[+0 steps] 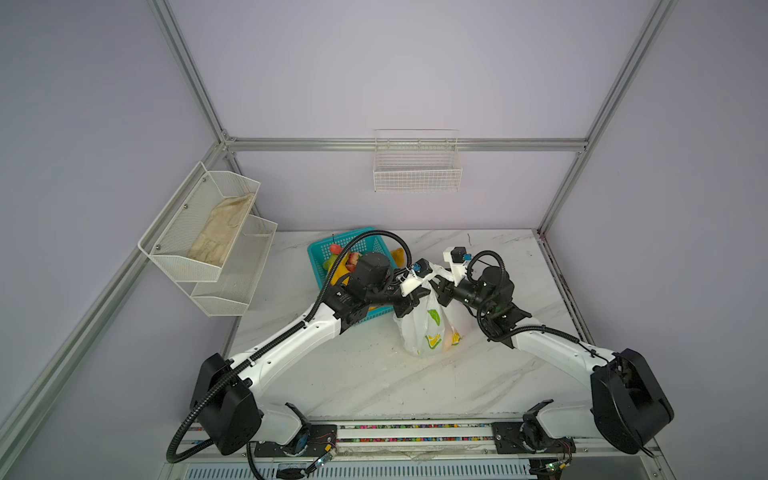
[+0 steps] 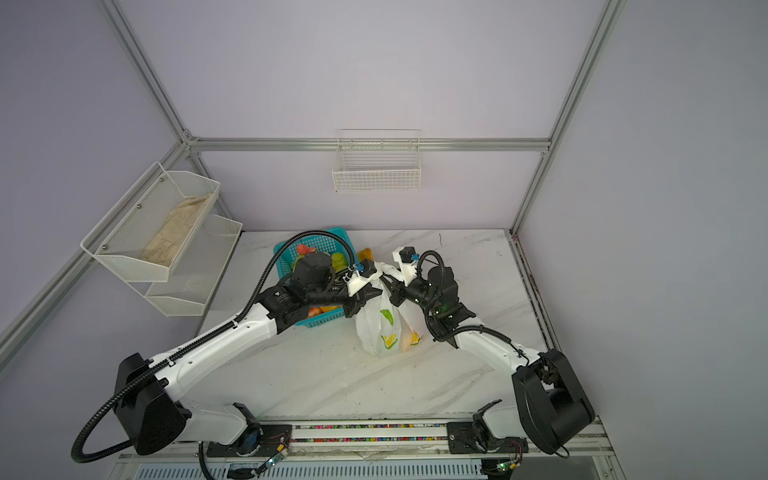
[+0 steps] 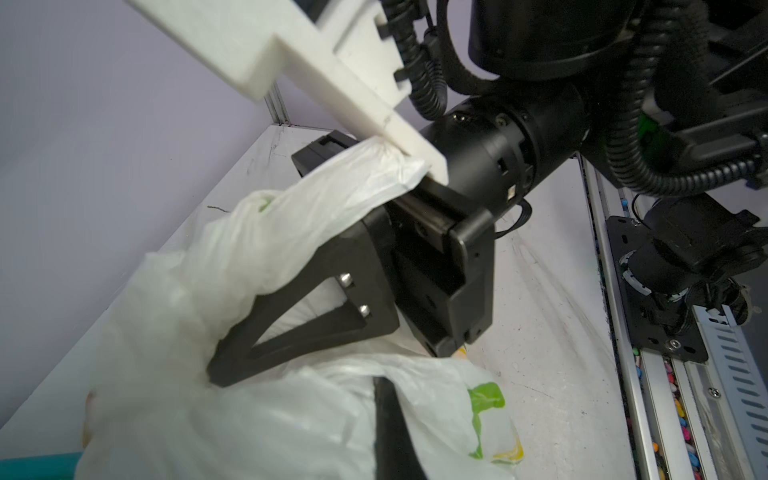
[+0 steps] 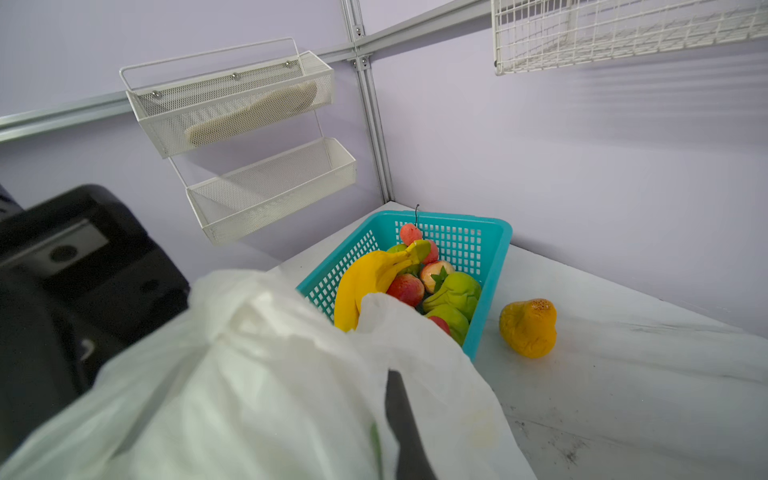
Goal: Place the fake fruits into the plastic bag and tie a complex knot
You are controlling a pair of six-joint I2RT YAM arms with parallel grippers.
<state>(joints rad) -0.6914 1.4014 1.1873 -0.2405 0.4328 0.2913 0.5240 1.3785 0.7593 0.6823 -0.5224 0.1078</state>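
Observation:
The white plastic bag (image 1: pixel 426 328) (image 2: pixel 380 328) stands upright mid-table, and an orange shape shows through its wall. My left gripper (image 1: pixel 417 298) (image 3: pixel 386 399) is shut on the bag's upper plastic. My right gripper (image 1: pixel 440 291) (image 4: pixel 397 386) faces it, shut on the other side, and a handle strip (image 3: pixel 332 187) drapes over its black fingers (image 3: pixel 291 332). Any knot is hidden by the two grippers. Several fake fruits lie in the teal basket (image 4: pixel 494 245) (image 1: pixel 324 253): a banana (image 4: pixel 370 282), green pears (image 4: pixel 455 291) and red ones. A yellow-orange fruit (image 4: pixel 528 328) lies on the table beside the basket.
A two-tier mesh rack (image 1: pixel 208 237) holding a beige cloth (image 1: pixel 222 232) hangs on the left wall. A white wire basket (image 1: pixel 417 166) hangs on the back wall. The arms' base rail (image 1: pixel 415 432) runs along the marble table's front edge.

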